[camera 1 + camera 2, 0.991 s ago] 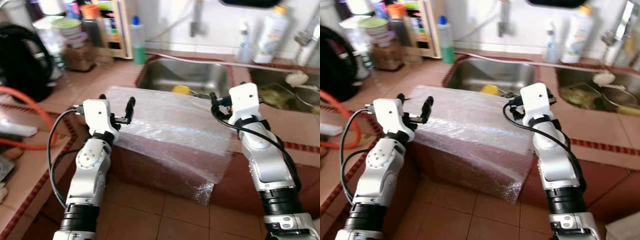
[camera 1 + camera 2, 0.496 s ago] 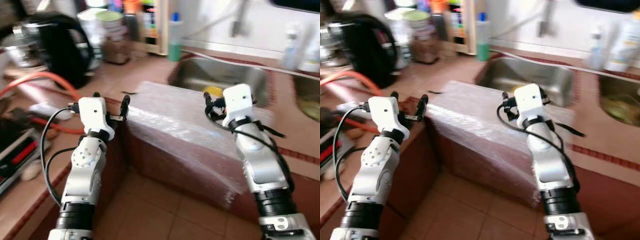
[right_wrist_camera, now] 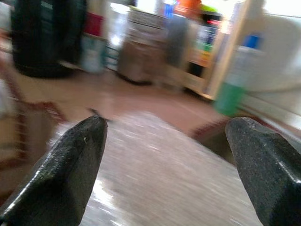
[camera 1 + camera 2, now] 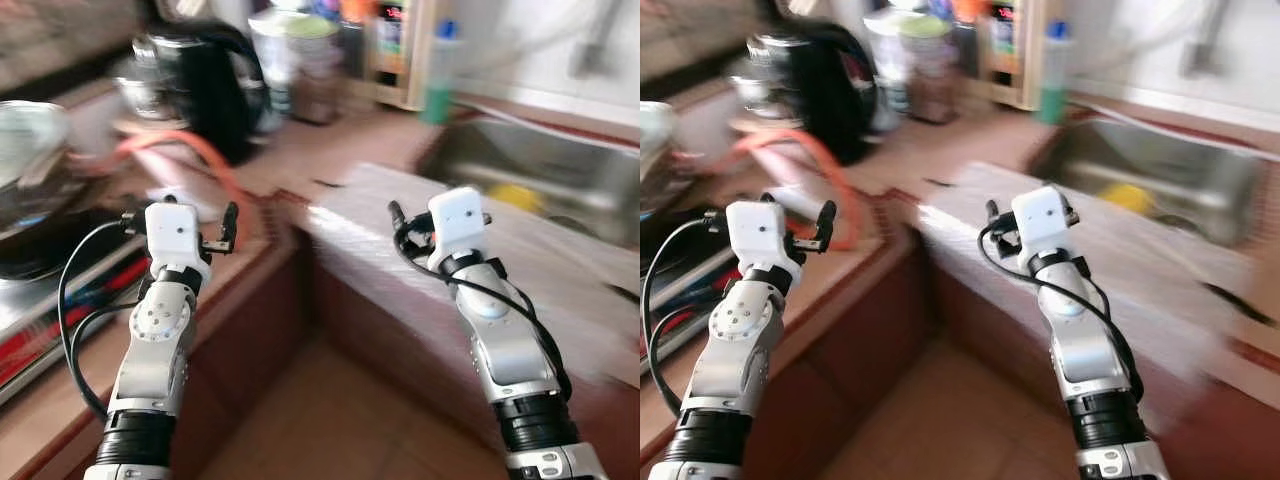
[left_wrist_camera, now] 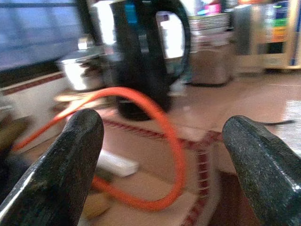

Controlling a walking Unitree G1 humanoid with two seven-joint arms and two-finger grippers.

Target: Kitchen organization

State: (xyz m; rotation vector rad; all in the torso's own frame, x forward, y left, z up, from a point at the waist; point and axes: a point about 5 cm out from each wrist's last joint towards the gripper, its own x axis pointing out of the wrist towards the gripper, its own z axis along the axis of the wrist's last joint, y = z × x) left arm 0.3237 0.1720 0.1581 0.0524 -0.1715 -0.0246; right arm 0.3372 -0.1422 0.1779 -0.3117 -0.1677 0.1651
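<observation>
Both grippers hang wide open and empty: left gripper (image 5: 162, 155) above the reddish tiled counter (image 4: 330, 150) near a curved orange hose (image 5: 155, 141), right gripper (image 3: 164, 160) over the sheet of bubble wrap (image 4: 560, 260) beside the steel sink (image 4: 540, 170).

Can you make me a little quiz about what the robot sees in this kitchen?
1. True or false: the left gripper is open and holds nothing.
2. What colour is the hose that curves over the counter in front of the kettle? A) green B) orange C) white
3. Fill in: the right gripper hovers over a sheet of ____ wrap.

Key: 1 true. 2 B. 3 bubble; it looks like bubble wrap, though the picture is blurred.
</observation>
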